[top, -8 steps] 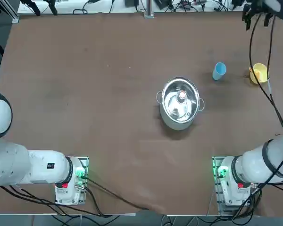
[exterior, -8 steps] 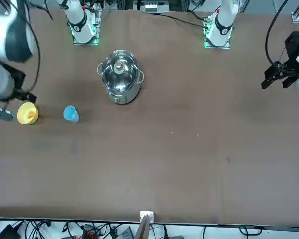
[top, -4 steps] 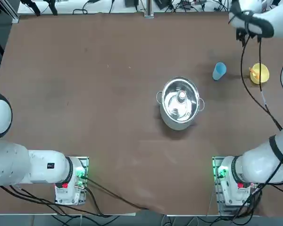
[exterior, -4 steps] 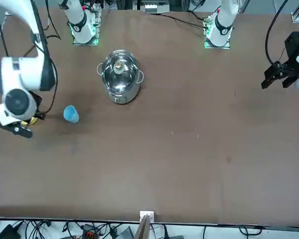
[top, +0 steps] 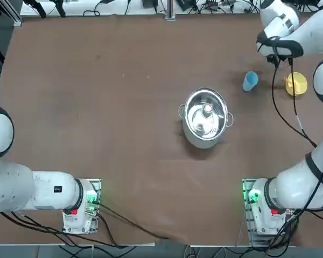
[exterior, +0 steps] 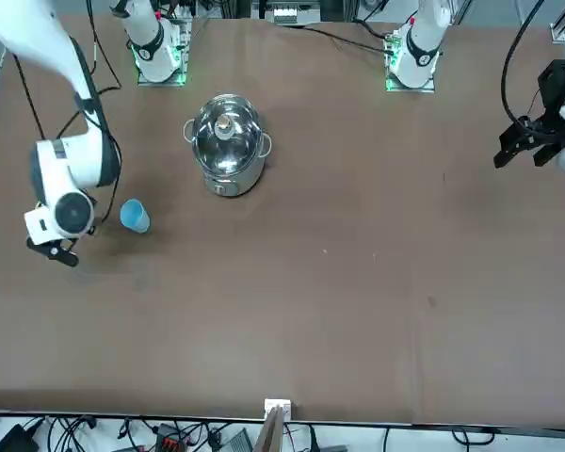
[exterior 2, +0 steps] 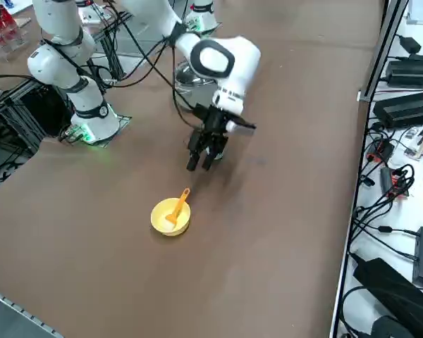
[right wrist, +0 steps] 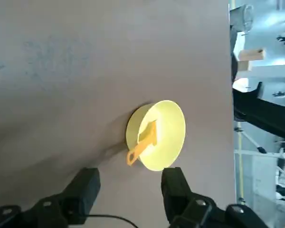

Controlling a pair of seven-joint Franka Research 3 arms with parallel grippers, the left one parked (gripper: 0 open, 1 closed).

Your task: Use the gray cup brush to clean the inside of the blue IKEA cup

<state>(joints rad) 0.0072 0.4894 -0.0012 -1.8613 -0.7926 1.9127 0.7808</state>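
With its jaws standing apart and empty, the right gripper (right wrist: 128, 190) hangs above the table just short of the yellow bowl (right wrist: 168, 135), where the gray cup brush (right wrist: 143, 144) leans, handle over the rim. A good pickup would centre the fingers (right wrist: 83, 187) across that handle. The blue IKEA cup (top: 250, 81) stands nearby, beside the steel pot (top: 205, 117).

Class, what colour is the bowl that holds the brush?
Yellow bowl; clearest in the right wrist view.
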